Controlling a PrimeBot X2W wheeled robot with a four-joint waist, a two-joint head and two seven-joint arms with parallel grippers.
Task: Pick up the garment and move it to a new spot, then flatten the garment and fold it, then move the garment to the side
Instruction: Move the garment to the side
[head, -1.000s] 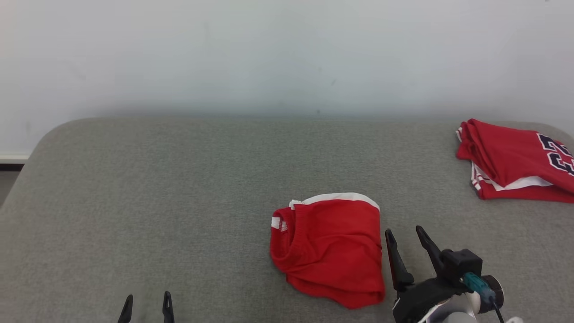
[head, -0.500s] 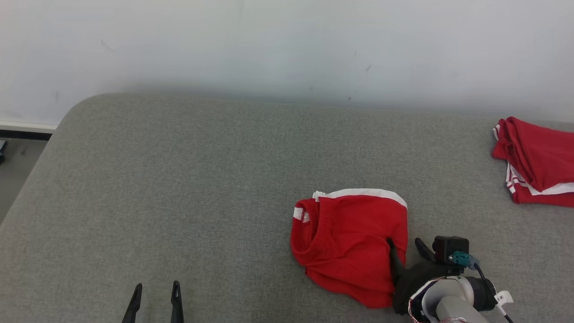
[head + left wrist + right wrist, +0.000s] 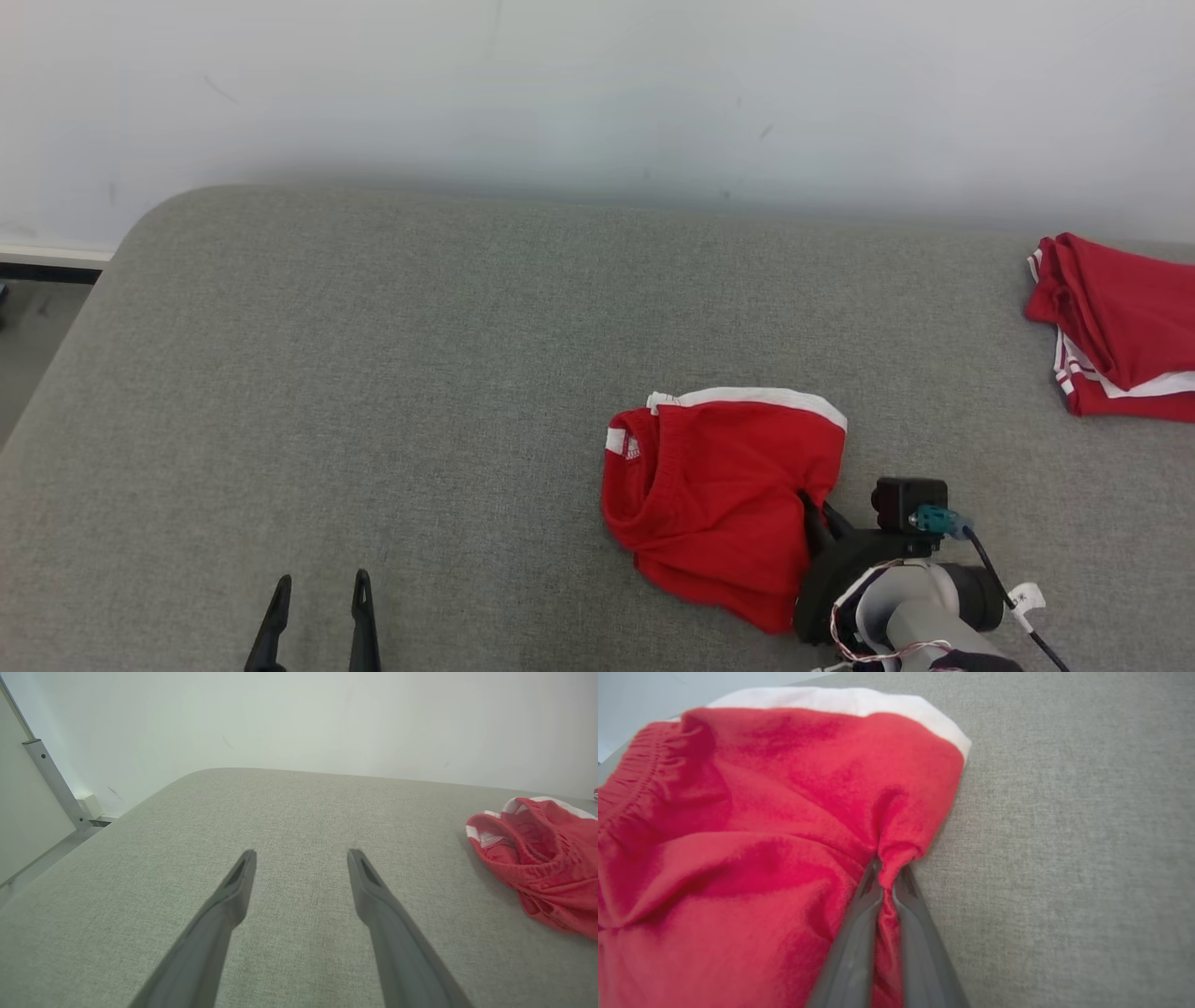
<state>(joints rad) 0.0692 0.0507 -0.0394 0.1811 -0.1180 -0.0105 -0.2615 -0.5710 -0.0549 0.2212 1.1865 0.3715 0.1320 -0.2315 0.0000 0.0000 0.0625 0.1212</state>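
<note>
The garment, bright red with a white band along its far edge, lies bunched on the grey surface right of centre. My right gripper is shut on the garment's right edge; in the right wrist view the fingers pinch a raised fold of the garment. My left gripper stands open at the lower left, with nothing between its fingers. The left wrist view has the garment off to the right, well apart from that gripper.
A second folded red garment with white stripe trim lies at the far right edge. The grey padded surface ends at a rounded corner at the left, with floor beyond. A pale wall runs behind.
My right gripper has moved in from beside the garment and shut on its right edge, puckering the fabric. The head camera shifted, so the whole picture has slid. The left gripper stays open.
</note>
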